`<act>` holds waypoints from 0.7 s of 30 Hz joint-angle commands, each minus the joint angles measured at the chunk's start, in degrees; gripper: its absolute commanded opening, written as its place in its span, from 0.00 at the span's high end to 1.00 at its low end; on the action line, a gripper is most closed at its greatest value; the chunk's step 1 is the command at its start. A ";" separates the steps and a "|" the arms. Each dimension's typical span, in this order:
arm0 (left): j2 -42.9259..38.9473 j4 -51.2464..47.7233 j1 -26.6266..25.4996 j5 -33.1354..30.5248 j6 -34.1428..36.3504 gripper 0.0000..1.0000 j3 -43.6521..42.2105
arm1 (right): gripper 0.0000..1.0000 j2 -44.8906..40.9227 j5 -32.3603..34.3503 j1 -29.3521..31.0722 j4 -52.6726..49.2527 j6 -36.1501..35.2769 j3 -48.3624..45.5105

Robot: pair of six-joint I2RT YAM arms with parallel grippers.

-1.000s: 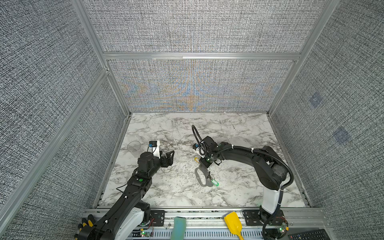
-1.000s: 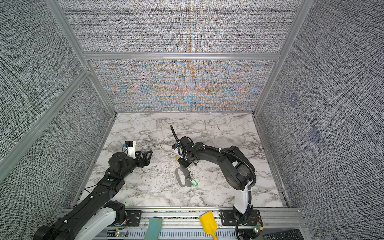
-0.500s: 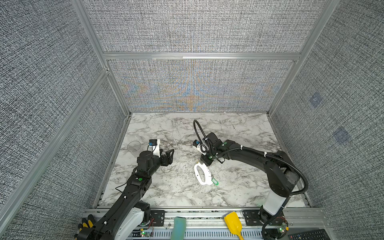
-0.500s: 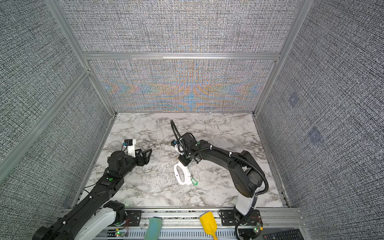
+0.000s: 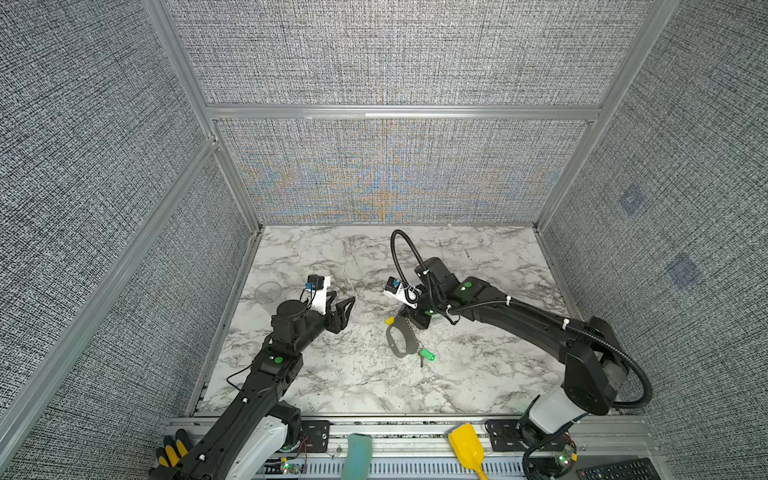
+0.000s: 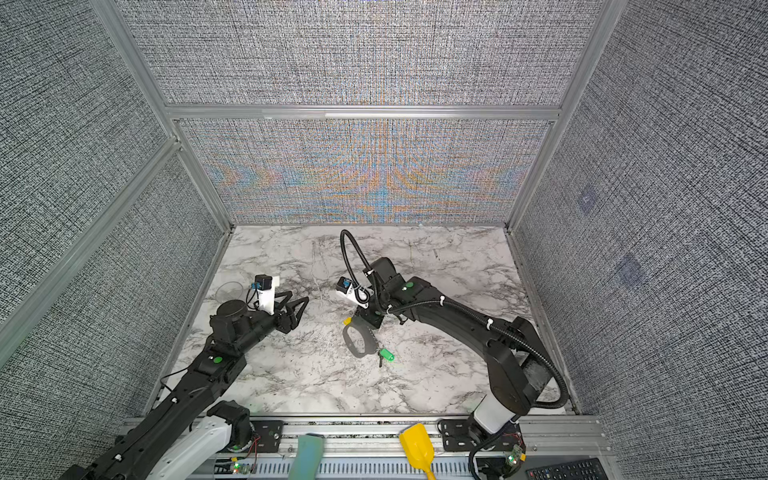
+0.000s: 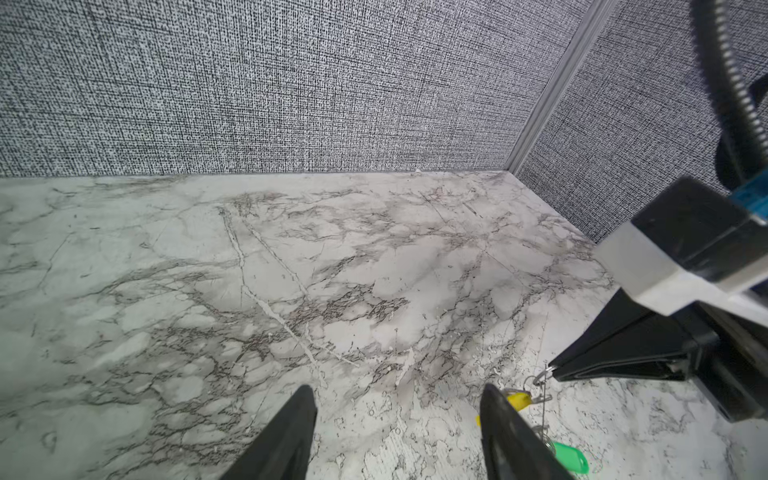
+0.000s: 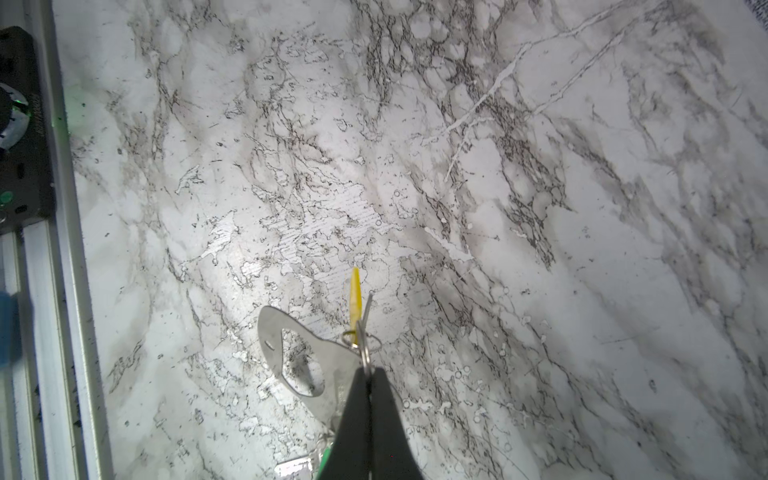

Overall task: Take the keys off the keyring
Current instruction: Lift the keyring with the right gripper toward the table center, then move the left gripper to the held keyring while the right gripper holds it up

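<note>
Near the middle of the tabletop (image 5: pixel 478 386), a little toward its front edge: the keyring (image 5: pixel 400 355), dark grey, flat, D-shaped. Long axis from the far end toward the front edge, leaning slightly to the right edge. Far end directly at the right hand (image 5: pixel 409 327); near end just beside the green key (image 5: pixel 427 355). Yellow key (image 5: pixel 389 321) at the far end, on the side facing the left edge.

Right hand: fingers pressed together, clamped on a thin metal ring (image 8: pixel 365 353) at the far end of the keyring, shown clearly in the right wrist view. Lifted, or resting with the near end on the tabletop: cannot tell.

Left hand (image 5: pixel 344 302): fingers apart, holding nothing, high over the tabletop on the side of the left edge, pointing toward the right edge. From there, keyring to the right and slightly toward the front edge, with a strip of bare marble between. In the left wrist view, both keys partly hidden behind one fingertip (image 7: pixel 498 415).

Nearer to the keys: the right hand, but already busy as holder. So probably a job for the left hand, coming from the left-edge side, across the long axis. Yellow key likely first, being on the side toward that hand.

Containers: none certain. Only a faint round clear outline (image 5: pixel 268 291) near the left edge, perhaps a small dish; nothing seen in it. Both keys not yet off.
</note>
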 commanded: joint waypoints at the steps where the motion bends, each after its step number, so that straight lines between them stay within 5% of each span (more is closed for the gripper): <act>1: -1.18 -0.85 -0.45 1.61 3.09 0.37 0.13 | 1.00 -0.65 -1.57 -0.01 -1.44 -4.64 1.38; 10: -5.75 4.88 -3.75 4.12 7.55 0.44 -3.74 | 1.00 -2.81 -4.72 -0.44 1.18 -12.92 1.28; 21: -6.84 8.13 -9.26 7.72 19.65 0.51 -5.88 | 1.00 -6.90 -16.81 -3.50 10.14 -20.76 -5.61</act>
